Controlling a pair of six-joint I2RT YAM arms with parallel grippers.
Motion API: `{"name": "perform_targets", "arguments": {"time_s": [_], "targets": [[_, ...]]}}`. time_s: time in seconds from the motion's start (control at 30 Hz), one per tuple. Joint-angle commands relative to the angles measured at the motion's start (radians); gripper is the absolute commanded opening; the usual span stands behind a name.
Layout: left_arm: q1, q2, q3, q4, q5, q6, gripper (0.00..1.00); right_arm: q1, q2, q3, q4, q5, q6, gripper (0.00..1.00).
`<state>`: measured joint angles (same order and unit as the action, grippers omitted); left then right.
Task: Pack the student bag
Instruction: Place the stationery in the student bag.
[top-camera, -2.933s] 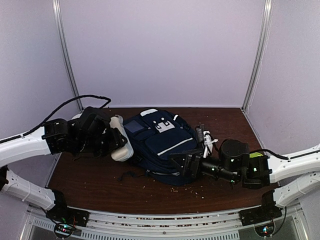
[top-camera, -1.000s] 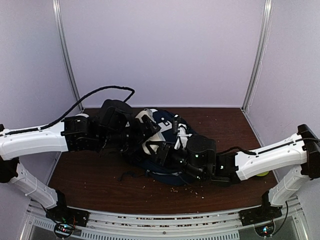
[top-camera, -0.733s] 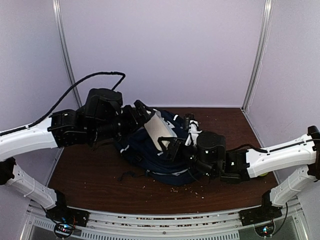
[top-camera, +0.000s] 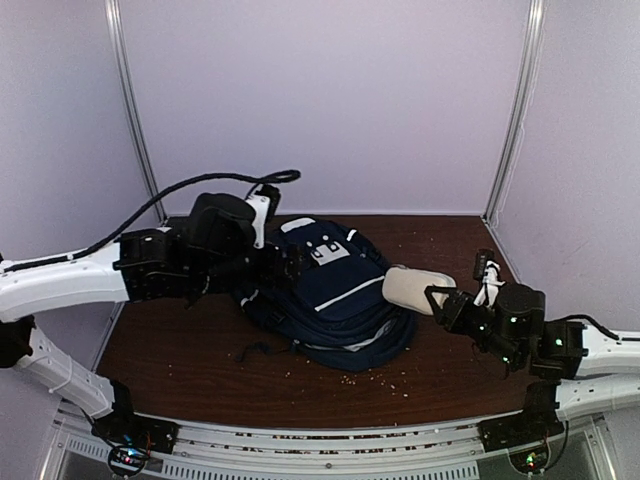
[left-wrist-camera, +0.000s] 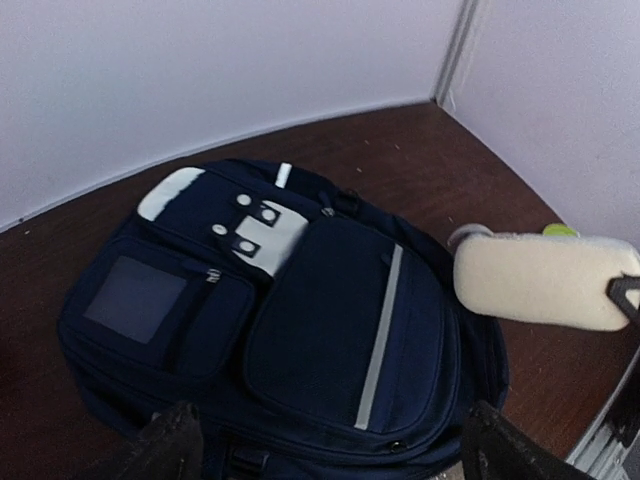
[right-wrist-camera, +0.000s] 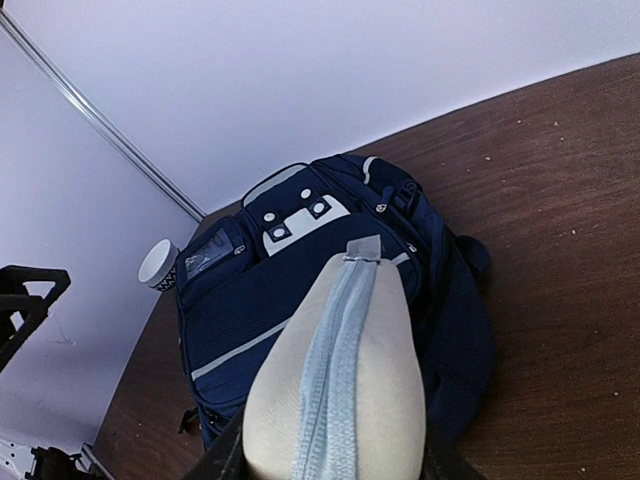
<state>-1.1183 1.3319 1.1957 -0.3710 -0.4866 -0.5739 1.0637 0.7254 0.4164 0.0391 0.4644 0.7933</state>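
While clamping a cream zippered fabric pouch (top-camera: 410, 289) in the right gripper (top-camera: 442, 302), pointing it leftward at the navy fabric backpack (top-camera: 330, 285) mid-frame. Holding the left gripper (left-wrist-camera: 338, 452) wide, empty, above its left side.

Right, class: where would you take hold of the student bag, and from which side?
Probably its top edge, by the pale panel. The student bag lies flat, front pockets up, that end toward the back wall. Come from the left: the left fingers stand open there, while the right fingers hold a cream pouch.
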Motion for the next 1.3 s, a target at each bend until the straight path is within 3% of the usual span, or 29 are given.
{"name": "perform_targets", "arguments": {"time_s": [0.0, 0.1, 0.4, 0.67, 0.93, 1.07, 1.17, 1.23, 1.27], "targets": [[0.000, 0.152, 0.159, -0.047, 0.278, 0.265, 0.88, -0.002, -0.179, -0.007, -0.098, 0.064, 0.027, 0.43], [-0.017, 0.289, 0.295, -0.170, 0.370, 0.365, 0.80, -0.004, -0.277, 0.003, -0.206, 0.112, 0.023, 0.42], [-0.121, 0.669, 0.668, -0.397, 0.397, 0.519, 0.63, -0.004, -0.431, 0.005, -0.375, 0.198, 0.049, 0.42], [-0.123, 0.842, 0.827, -0.486, 0.389, 0.584, 0.61, -0.002, -0.468, 0.014, -0.398, 0.200, 0.045, 0.42], [-0.120, 0.966, 0.944, -0.511, 0.288, 0.579, 0.51, -0.003, -0.483, 0.035, -0.415, 0.188, 0.045, 0.42], [-0.107, 0.993, 0.979, -0.519, 0.269, 0.565, 0.40, -0.003, -0.478, 0.033, -0.406, 0.180, 0.045, 0.42], [-0.097, 1.005, 0.988, -0.529, 0.253, 0.555, 0.22, -0.003, -0.472, 0.033, -0.395, 0.169, 0.049, 0.42], [-0.094, 1.000, 0.986, -0.536, 0.229, 0.550, 0.02, -0.004, -0.470, 0.032, -0.381, 0.159, 0.049, 0.42], [-0.092, 0.993, 0.986, -0.539, 0.213, 0.546, 0.00, -0.004, -0.466, 0.033, -0.375, 0.156, 0.050, 0.42]]}}
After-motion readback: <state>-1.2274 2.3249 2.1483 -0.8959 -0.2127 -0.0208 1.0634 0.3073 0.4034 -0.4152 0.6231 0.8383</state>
